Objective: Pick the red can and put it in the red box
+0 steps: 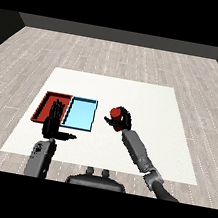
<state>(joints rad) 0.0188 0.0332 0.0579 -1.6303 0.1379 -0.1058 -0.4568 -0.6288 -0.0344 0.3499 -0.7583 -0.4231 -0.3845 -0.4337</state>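
- My right hand (121, 119) is curled round the small red cylindrical can (114, 113), with black fingers wrapped over its right and near sides and the can's red top showing at the far left of the hand.
- The can sits in that hand over the white rectangular table (147, 102), to the right of both trays and apart from them; I cannot tell whether its base touches the tabletop.
- My grey right forearm (138, 150) runs from the lower right corner up and leftward to the hand.
- My left hand (54, 120) holds nothing: its fingers point straight away from me, side by side, and the thumb sticks out to the right.
- Those fingertips reach nearly to the far edge of the shallow red rectangular tray (46, 101), which lies at the left of the table.
- The shallow light blue rectangular tray (81, 113) lies just beside the red one, on its right, the two touching along their long sides.
- The blue tray lies between the red tray and the can.
- My grey left forearm (40, 157) rises from the near left edge of the table.
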